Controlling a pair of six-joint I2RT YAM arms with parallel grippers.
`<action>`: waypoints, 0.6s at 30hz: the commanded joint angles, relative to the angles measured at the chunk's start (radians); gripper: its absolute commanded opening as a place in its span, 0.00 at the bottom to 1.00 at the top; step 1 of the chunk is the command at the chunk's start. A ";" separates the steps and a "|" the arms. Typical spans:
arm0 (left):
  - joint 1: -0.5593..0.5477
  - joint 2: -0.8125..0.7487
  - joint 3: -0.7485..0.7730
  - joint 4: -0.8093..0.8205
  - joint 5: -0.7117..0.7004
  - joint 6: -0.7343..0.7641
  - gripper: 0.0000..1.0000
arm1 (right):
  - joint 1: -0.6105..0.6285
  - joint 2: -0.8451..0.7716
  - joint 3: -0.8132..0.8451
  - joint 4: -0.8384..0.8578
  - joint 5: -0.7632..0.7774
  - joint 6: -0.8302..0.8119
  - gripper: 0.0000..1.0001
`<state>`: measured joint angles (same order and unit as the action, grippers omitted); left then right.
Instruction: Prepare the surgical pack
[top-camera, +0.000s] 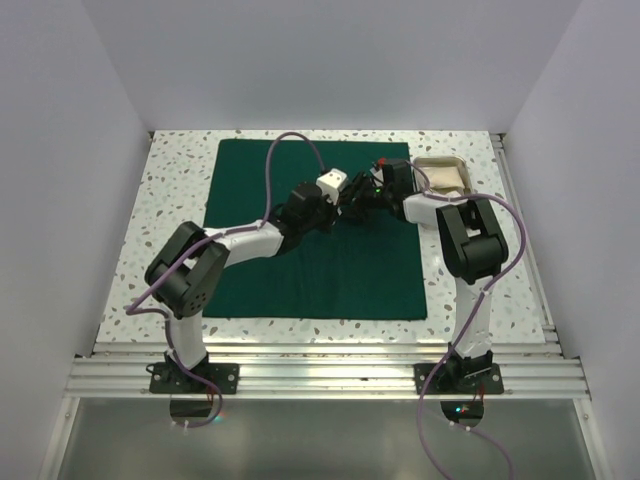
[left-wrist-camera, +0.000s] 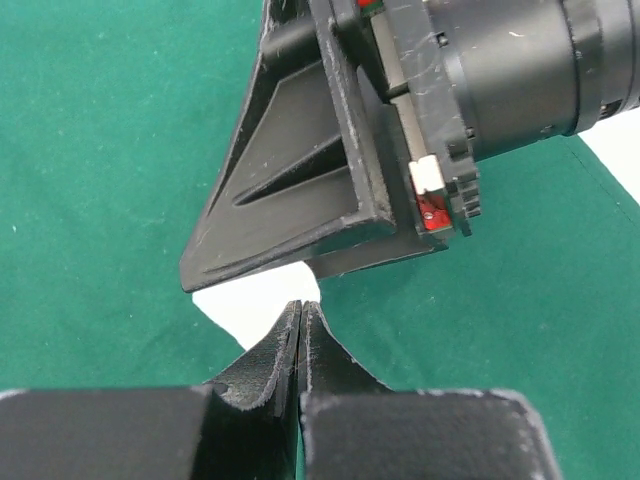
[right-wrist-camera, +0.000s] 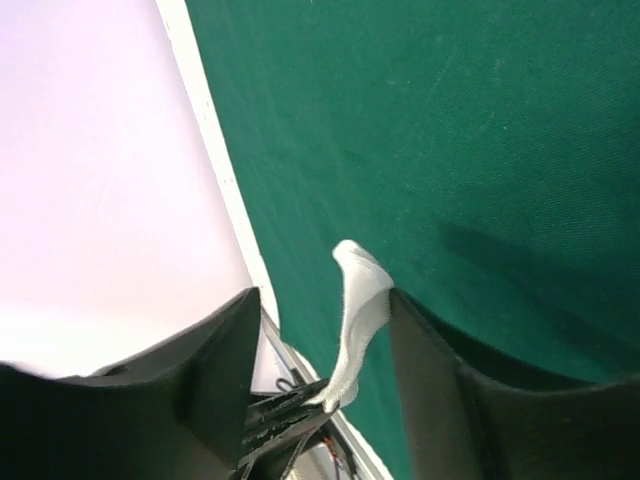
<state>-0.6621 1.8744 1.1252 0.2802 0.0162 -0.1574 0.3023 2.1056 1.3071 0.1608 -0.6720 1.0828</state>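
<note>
Where the two arms are bolted to the aluminium rail (top-camera: 320, 372) at the near edge of the speckled table (top-camera: 170, 190), they reach forward and inward over the dark green cloth (top-camera: 330, 285). The cloth lies spread flat over most of the table's middle. Beyond the cloth's centre, on its far half, the two wrists meet head-on. The left gripper (left-wrist-camera: 300, 312) is pressed fully closed, fingertip against fingertip, and it pinches a piece of white gauze (right-wrist-camera: 362, 300). From the left wrist camera the gauze shows only as a white patch just past the closed tips and to their left. From the right wrist camera it is a narrow strip standing up from the dark pinched tips at the bottom of the view, raised off the cloth. The right gripper (right-wrist-camera: 325, 300) stands spread wide, with one finger on each side of that strip. The gauze lies close against the finger on the right of that view and well clear of the other, and nothing is clamped between them. Farther still, just beside the cloth's far right corner, the tray (top-camera: 438, 160) rests on the bare table. Its inside looks pale, and I cannot make out what it holds.
</note>
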 joint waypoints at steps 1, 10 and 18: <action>-0.005 -0.012 -0.002 0.074 -0.050 0.039 0.01 | 0.001 0.002 0.041 0.009 -0.005 0.020 0.47; -0.007 -0.056 -0.044 0.114 -0.022 0.032 0.31 | -0.002 -0.013 0.044 -0.004 0.021 0.000 0.00; -0.007 -0.142 -0.070 0.064 -0.073 -0.022 0.50 | -0.135 -0.148 0.083 -0.185 0.155 -0.161 0.00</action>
<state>-0.6666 1.8065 1.0431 0.3218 -0.0158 -0.1467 0.2600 2.0907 1.3598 0.0647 -0.6052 1.0130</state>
